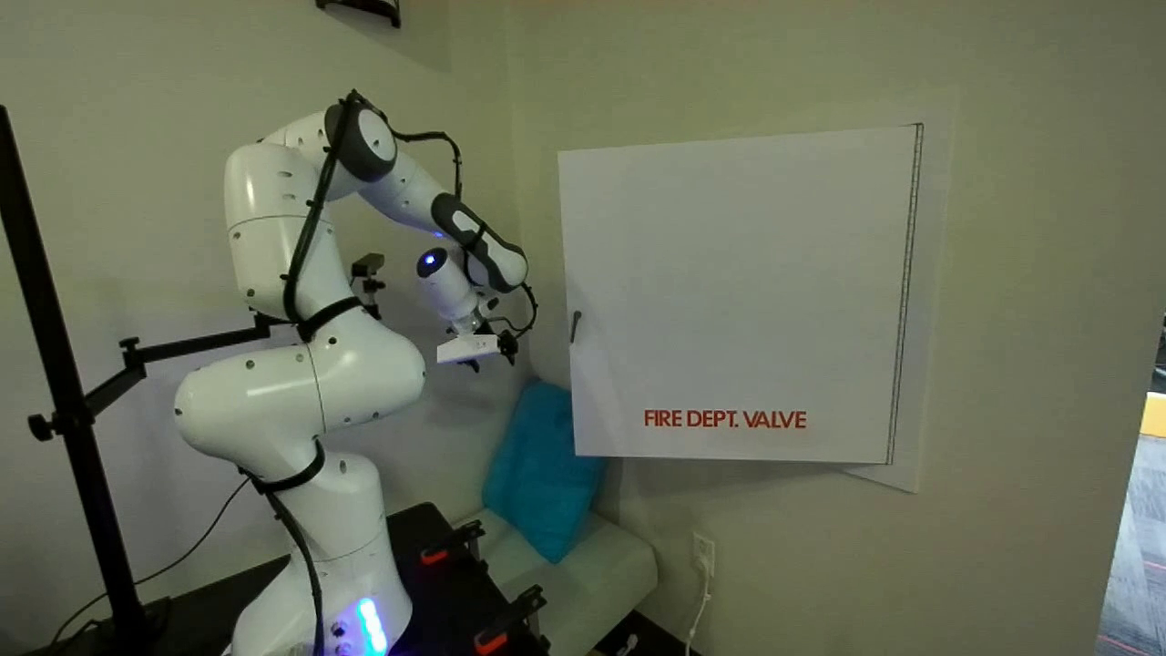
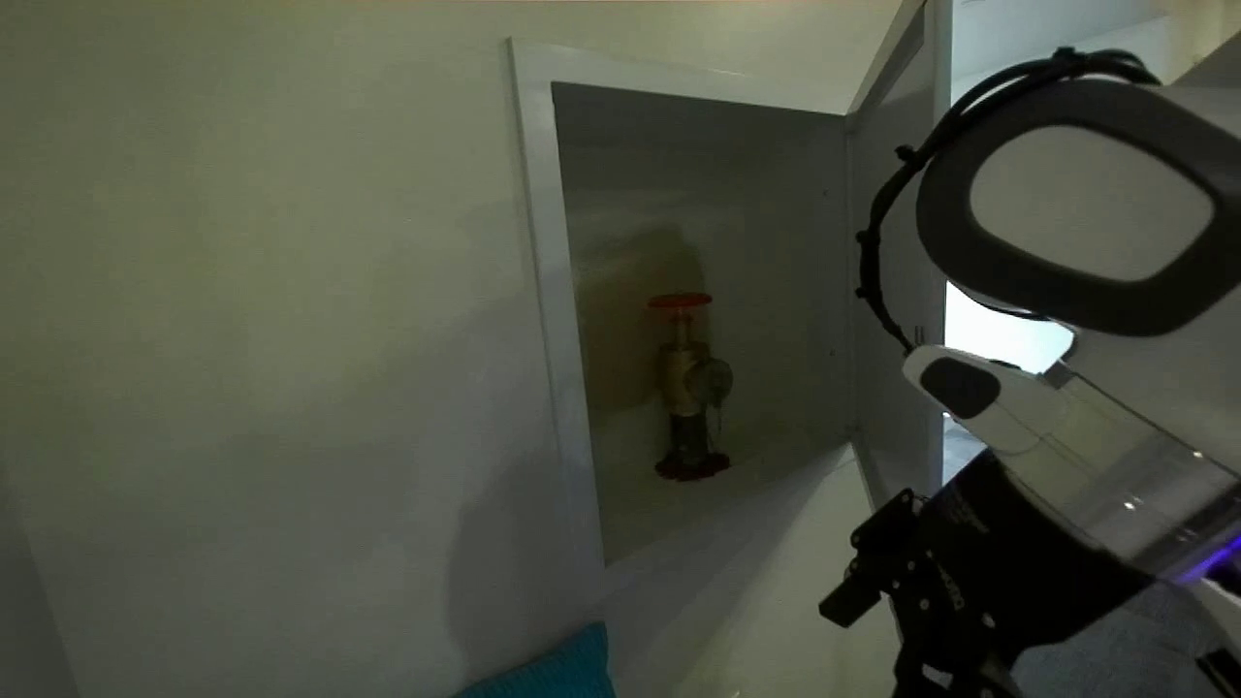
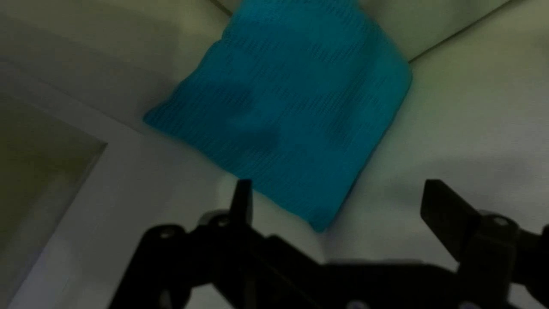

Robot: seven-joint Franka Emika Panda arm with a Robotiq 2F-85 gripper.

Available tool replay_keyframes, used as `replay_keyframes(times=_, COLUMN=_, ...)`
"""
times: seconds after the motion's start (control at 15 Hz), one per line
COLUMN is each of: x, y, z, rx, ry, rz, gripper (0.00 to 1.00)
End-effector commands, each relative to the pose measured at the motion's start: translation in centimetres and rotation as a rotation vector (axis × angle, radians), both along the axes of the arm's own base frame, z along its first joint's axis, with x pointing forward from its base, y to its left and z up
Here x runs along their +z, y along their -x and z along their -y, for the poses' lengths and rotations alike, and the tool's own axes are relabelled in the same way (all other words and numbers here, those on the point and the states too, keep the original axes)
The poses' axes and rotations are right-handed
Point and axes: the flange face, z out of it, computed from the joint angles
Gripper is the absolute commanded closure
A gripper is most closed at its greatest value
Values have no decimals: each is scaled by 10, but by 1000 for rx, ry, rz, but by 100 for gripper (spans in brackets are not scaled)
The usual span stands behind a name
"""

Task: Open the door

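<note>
The door [image 1: 738, 292] stands swung out from the wall [image 1: 1029, 301], its hinged side at the frame [image 2: 551, 262] and the valve [image 2: 682, 373] visible inside, so I judge the task nearly done. I'd expect a stiff, fairly light panel that swings readily, its flat face too smooth to pinch. If it needs more, I'd hook the free edge near the latch [image 1: 576, 326], or press the inner face well away from the hinged side. My fingers [image 3: 448, 216] are spread wide and hold nothing; they stand clear of the door, and past them the wrist view shows me the pillow [image 3: 291, 120].
</note>
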Motion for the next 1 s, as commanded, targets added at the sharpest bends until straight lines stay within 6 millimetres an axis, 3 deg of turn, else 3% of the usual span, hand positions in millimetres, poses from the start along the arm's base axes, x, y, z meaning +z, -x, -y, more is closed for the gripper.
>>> replay_keyframes(times=0.0, x=3, y=-7, z=-1, rx=-5, ry=18, rz=34, gripper=0)
replay_keyframes(times=0.13, x=13, y=-17, z=-7, rx=-2, ry=36, rz=97, gripper=0)
replay_keyframes(times=0.53, x=10, y=-27, z=-17, rx=25, ry=91, rz=135, gripper=0)
replay_keyframes(times=0.93, x=13, y=-51, z=-9, rx=38, ry=244, rz=275, gripper=0)
